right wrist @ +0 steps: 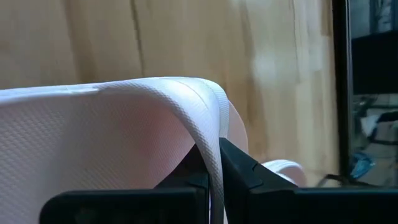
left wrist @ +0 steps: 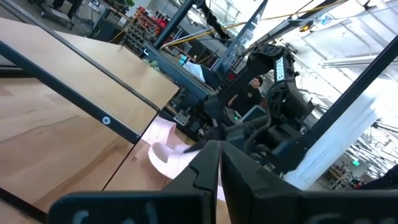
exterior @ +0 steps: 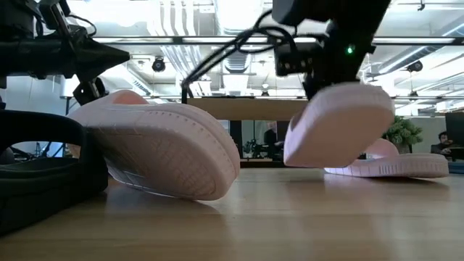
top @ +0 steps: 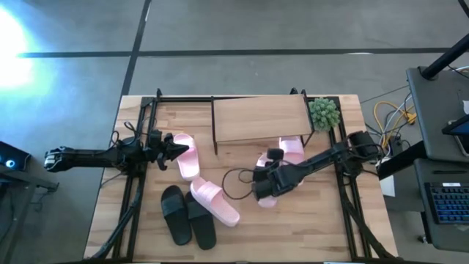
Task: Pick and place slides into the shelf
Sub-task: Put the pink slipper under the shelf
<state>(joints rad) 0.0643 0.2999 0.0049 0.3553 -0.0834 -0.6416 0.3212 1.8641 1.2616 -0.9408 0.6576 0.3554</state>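
A pink slide (exterior: 337, 123) is held by its strap, lifted off the wooden table (top: 293, 227), in the closed right gripper (top: 258, 192) before the shelf (top: 260, 117), while the empty left gripper (top: 179, 148) is shut, under office ceiling lights

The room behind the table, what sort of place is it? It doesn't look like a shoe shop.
Probably a robotics lab or workshop in an open industrial hall. The low view shows exposed ceiling pipes and strip lights, the high view a bare concrete floor and loose cables beside a keyboard, and the left wrist view cluttered storage racks.
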